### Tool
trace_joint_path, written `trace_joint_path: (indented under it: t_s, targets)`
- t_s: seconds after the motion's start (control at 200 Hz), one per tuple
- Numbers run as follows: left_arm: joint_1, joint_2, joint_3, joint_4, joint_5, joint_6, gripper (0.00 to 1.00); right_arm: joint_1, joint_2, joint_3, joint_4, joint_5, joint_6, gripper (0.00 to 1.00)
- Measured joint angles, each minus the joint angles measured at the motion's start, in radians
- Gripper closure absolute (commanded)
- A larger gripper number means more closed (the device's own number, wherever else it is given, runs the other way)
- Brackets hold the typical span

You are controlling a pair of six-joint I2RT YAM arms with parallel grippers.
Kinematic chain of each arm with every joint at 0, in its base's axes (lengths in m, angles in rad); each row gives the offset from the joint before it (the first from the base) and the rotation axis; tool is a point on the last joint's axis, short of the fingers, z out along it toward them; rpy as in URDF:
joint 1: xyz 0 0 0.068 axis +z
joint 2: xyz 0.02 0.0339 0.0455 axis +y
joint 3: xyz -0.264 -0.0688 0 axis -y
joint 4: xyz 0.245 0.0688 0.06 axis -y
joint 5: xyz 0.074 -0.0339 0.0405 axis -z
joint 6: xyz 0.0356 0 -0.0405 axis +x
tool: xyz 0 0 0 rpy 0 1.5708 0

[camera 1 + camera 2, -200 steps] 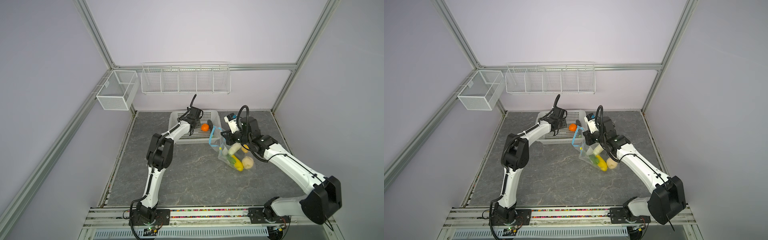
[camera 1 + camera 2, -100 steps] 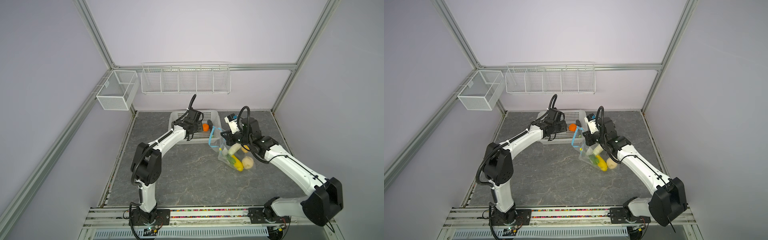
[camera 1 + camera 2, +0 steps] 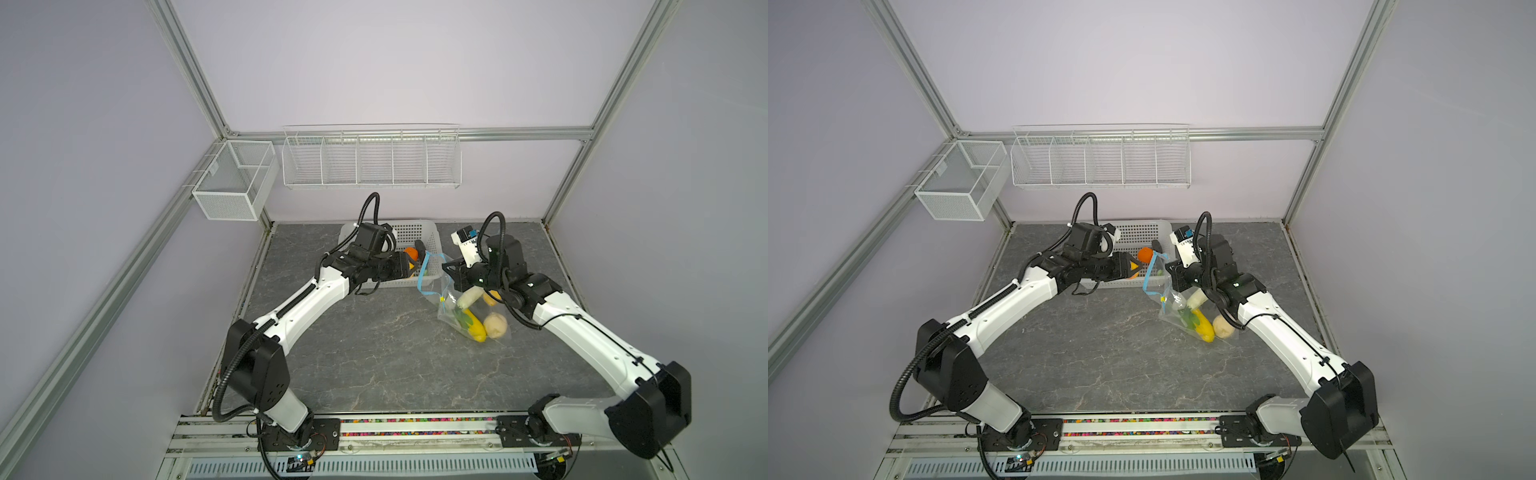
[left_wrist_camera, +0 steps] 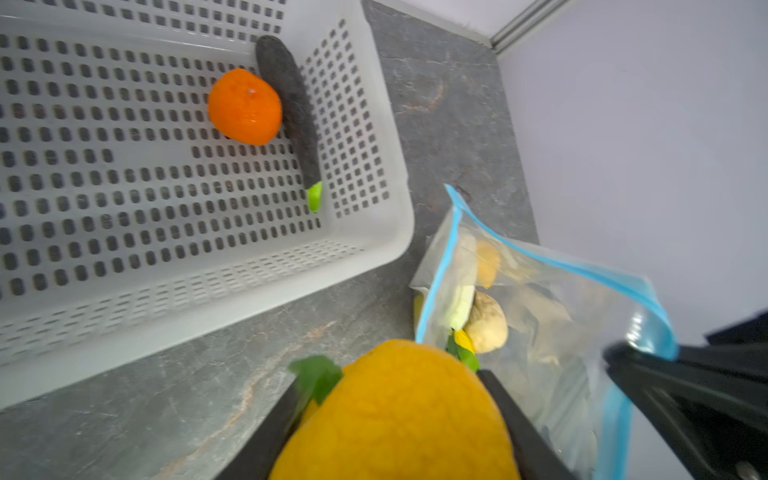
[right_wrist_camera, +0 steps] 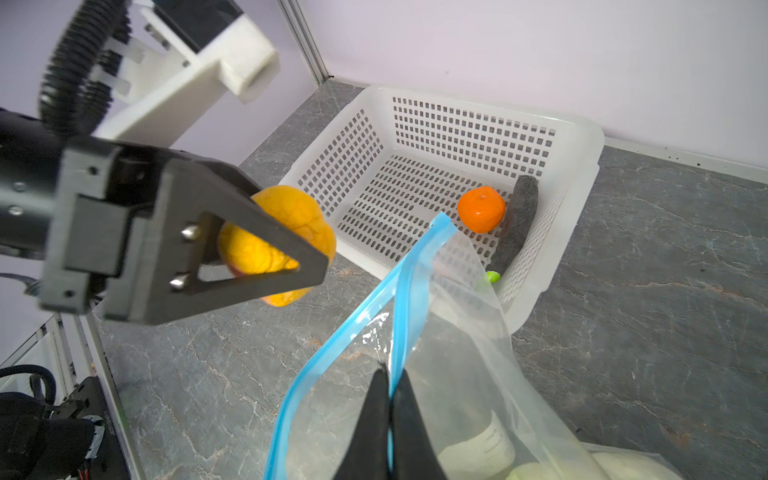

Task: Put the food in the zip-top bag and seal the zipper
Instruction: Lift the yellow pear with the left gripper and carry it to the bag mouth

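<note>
Zip-top bag [image 5: 465, 332] mouth gapes, open air between it and left gripper [image 4: 390, 382] holding yellow-orange fruit [image 5: 291, 212]. White basket [image 5: 469, 120] corner just beside mouth; right gripper [image 5: 390, 386] pinches zipper [image 5: 407, 291]. Front tabletop [image 3: 374, 353] bare.

Robotics lab test cell: my left arm [image 3: 307, 299] and right arm [image 3: 582, 332] stand bolted to a metal mounting rail [image 3: 415, 432] at the front of a grey stone-patterned tabletop [image 3: 395, 353]. Aluminium framing [image 3: 195, 83] and plain lilac panels [image 3: 395, 62] box me in. A wire rack [image 3: 372, 166] and mesh bin [image 3: 226, 203] hang behind. The produce is toy, like the toy mandarin [image 4: 245, 107].
</note>
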Motion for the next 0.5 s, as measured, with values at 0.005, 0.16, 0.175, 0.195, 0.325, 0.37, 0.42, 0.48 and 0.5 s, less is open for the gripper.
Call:
trace_joint_path:
  t_s: [0.005,0.16,0.175,0.195,0.325,0.37,0.42,0.48,0.5]
  targets:
    - [0.000,-0.003,-0.002,0.001,0.006,0.000,0.57,0.000,0.000,0.000,0.000,0.000,0.000,0.93]
    - [-0.010,-0.046,-0.012,0.047,0.114,-0.019,0.57,0.000,-0.004,0.000,0.007,-0.003,0.011,0.93]
    - [-0.011,-0.047,-0.012,0.050,0.122,-0.021,0.57,0.000,-0.004,0.000,0.007,-0.003,0.011,0.93]
    - [-0.014,-0.048,-0.012,0.057,0.133,-0.025,0.58,0.001,-0.004,0.000,0.008,-0.003,0.011,0.93]
    - [-0.027,-0.048,-0.012,0.088,0.185,-0.043,0.57,0.002,-0.005,0.000,0.010,-0.004,0.018,0.93]
    - [-0.030,-0.048,-0.013,0.102,0.200,-0.052,0.57,0.002,-0.006,0.000,0.010,-0.004,0.018,0.93]
    - [-0.033,-0.047,-0.016,0.124,0.211,-0.063,0.57,0.002,-0.008,-0.002,0.011,-0.006,0.019,0.93]
    - [-0.036,-0.044,-0.024,0.154,0.225,-0.081,0.58,0.002,-0.013,-0.004,0.010,-0.006,0.019,0.93]
    - [-0.037,-0.042,-0.026,0.163,0.228,-0.084,0.58,0.002,-0.014,-0.005,0.010,-0.006,0.019,0.93]
